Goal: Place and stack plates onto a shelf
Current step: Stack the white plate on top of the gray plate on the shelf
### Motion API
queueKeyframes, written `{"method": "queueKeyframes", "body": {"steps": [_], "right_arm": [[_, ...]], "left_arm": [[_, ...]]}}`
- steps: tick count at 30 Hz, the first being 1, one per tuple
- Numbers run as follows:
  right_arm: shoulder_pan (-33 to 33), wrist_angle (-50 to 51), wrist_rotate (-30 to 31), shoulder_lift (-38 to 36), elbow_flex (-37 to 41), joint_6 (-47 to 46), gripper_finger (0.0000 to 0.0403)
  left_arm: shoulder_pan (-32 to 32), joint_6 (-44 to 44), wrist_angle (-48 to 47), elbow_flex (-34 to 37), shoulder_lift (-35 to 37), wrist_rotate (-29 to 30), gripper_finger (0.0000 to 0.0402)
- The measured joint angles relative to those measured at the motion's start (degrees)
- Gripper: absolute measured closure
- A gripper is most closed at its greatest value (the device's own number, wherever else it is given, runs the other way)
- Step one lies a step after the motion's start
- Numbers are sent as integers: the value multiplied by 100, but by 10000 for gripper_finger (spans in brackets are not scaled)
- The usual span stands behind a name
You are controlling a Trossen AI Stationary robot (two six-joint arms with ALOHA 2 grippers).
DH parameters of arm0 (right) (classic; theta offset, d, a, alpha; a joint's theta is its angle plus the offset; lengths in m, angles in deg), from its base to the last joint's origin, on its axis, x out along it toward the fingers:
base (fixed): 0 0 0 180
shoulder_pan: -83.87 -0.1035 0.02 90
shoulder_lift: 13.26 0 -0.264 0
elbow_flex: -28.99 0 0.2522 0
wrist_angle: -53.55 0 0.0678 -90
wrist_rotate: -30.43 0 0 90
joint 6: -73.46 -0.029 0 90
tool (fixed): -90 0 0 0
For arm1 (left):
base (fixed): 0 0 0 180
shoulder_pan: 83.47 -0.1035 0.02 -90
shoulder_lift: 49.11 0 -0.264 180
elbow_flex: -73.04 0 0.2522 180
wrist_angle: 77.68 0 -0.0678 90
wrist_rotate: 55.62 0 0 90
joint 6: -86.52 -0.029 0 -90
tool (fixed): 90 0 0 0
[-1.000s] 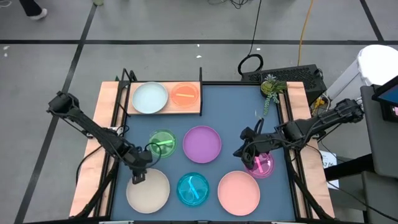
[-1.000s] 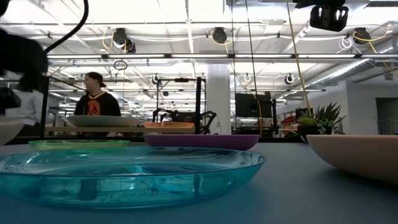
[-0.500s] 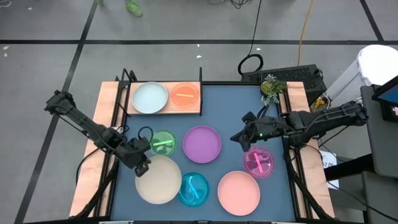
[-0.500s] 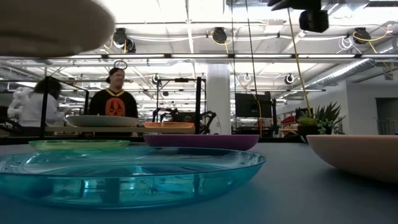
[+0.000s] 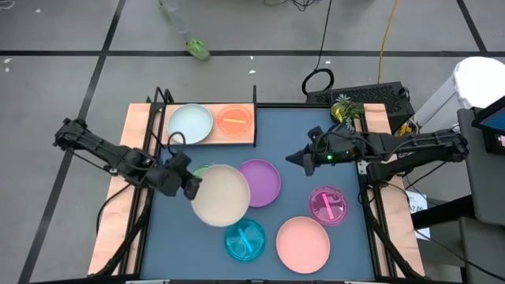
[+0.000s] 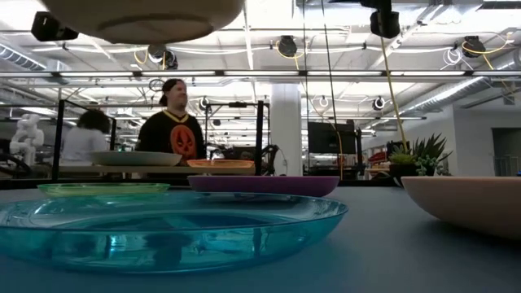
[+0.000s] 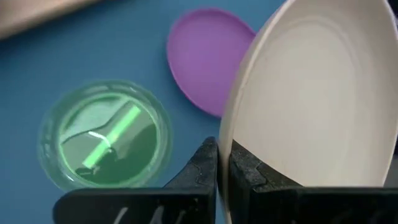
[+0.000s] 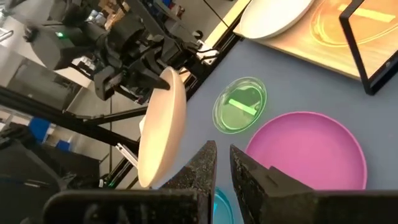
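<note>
One cream plate hangs above the bench, pinched by its rim in the left gripper for shelf stacking (right gripper hovers closed, empty).

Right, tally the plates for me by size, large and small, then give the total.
Large plates: 4, pale blue, purple, cream, salmon pink
Small plates: 4, orange, green, teal, magenta
Total: 8
</note>
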Motion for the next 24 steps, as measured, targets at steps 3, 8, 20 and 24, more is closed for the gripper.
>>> {"method": "queueKeyframes", "body": {"steps": [3,8,20,24], "right_arm": [[45,19,5,-21,0,-14,371],[113,77,25,-36,0,76,371],[360,138,-425,-140,0,584,371],[531,289,-452,-289,-18,549,371]], "left_arm": [[-234,170,-166,-134,0,162,391],[-622,589,-336,-308,0,480,391],[-1453,1067,-454,-453,2,964,391],[-1595,1251,-453,-453,2,1089,391]]}}
